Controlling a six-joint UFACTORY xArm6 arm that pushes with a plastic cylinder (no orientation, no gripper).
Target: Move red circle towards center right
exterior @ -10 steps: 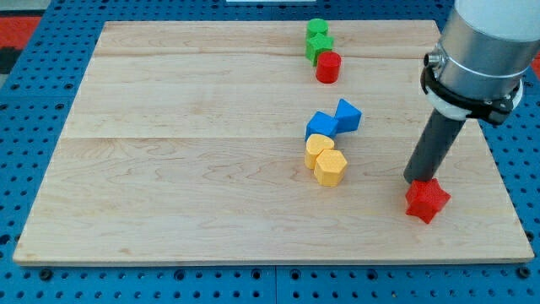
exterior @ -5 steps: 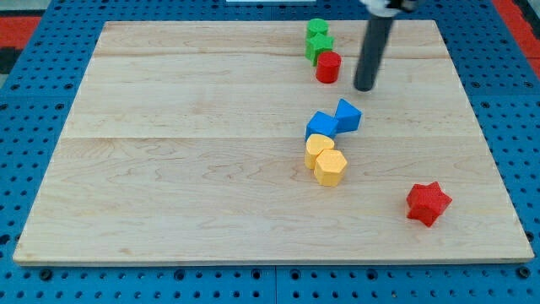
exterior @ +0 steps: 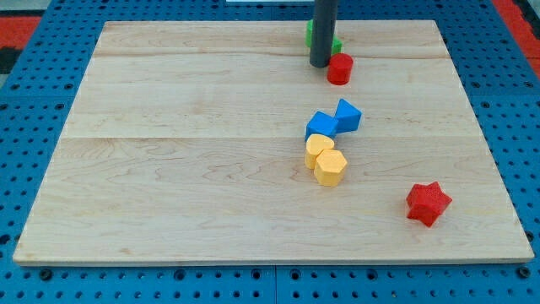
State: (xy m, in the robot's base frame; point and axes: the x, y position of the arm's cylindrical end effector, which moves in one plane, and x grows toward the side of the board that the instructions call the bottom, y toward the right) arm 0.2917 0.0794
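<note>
Wooden board [exterior: 169,169] on blue pegboard [exterior: 25,101]; rod down at the view's top.
My tip [exterior: 320,64] holds nothing and sits just left of the red circle [exterior: 340,68], apparently touching. Circle stands upright, axis vertical, at top centre-right beside the partly hidden green blocks [exterior: 336,44]. Blue and yellow blocks cluster mid-board; red star [exterior: 428,203] lower right.

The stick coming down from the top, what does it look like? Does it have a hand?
No hand. All that shows is a straight, round rod, dark grey to black, plain and smooth, with no cables or markings visible. It ends bluntly at my tip. The arm above it is out of the picture.
</note>
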